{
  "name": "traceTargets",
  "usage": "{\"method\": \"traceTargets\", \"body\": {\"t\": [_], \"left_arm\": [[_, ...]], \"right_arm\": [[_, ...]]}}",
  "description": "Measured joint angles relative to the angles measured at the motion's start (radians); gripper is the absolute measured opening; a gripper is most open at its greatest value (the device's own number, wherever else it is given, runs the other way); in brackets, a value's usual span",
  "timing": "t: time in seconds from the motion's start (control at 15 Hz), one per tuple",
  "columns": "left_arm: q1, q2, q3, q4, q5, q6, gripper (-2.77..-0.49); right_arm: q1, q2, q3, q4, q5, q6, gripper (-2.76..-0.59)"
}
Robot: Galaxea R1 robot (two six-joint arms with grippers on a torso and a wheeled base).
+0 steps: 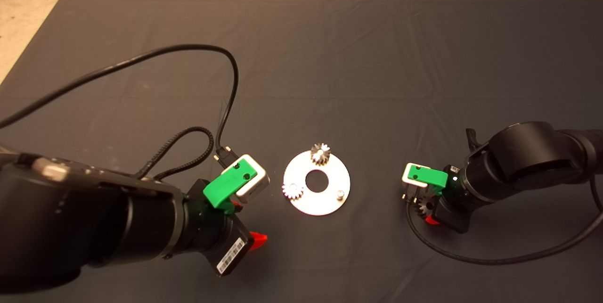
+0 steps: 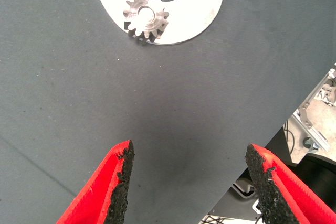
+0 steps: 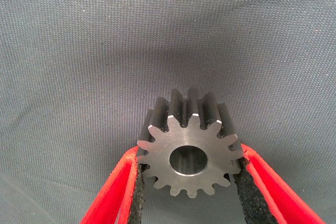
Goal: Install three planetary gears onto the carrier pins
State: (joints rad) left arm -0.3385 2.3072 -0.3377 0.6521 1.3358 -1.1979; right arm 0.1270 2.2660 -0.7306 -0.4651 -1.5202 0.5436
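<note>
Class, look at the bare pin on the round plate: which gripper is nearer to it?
Right. The right gripper, holding a gear, sits across open mat from the bare pin; the left gripper lies beyond the plate's opposite edge.

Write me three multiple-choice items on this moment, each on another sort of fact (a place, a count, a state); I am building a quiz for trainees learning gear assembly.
1. Where is the bare upright silver pin on the flat silver round plate?
A. On the plate's side nearest the right gripper
B. On the far edge
C. Inside the centre hole

2. How many small toothed metal gears already sit on the plate?
A. None
B. Two
C. Three

3. What state is the right gripper in?
A. Open and empty
B. Shut on a cable
C. Shut on a dark grey toothed gear

Answers: 1 A, the head view shows the bare pin towards the right arm. 2 B, one gear sits at the far edge, another on the side towards the open left gripper. 3 C, the red fingers clamp the third gear above the dark mat.
</note>
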Motion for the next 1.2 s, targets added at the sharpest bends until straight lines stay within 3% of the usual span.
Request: {"method": "traceTargets", "body": {"t": [0.33,0.67,0.8,1.0,1.07,1.2], "left_arm": [[0.000,0.000,0.000,0.000,-0.001,0.011,-1.80],[0.000,0.001,0.000,0.000,-0.009,0.011,-1.80],[0.000,0.004,0.000,0.000,-0.009,0.011,-1.80],[0.000,0.005,0.000,0.000,-0.009,0.010,-1.80],[0.000,0.005,0.000,0.000,-0.009,0.010,-1.80],[0.000,0.006,0.000,0.000,-0.009,0.010,-1.80]], "right_arm": [[0.000,0.000,0.007,-0.003,-0.004,0.001,-2.31],[0.001,0.009,0.077,-0.002,-0.004,0.008,-2.41],[0.030,0.029,0.109,-0.002,-0.010,0.029,-2.41],[0.118,0.107,0.135,0.001,-0.012,0.062,-2.41],[0.135,0.141,0.135,0.005,-0.013,0.068,-2.41],[0.144,0.207,0.135,0.012,-0.012,0.073,-2.42]]}}
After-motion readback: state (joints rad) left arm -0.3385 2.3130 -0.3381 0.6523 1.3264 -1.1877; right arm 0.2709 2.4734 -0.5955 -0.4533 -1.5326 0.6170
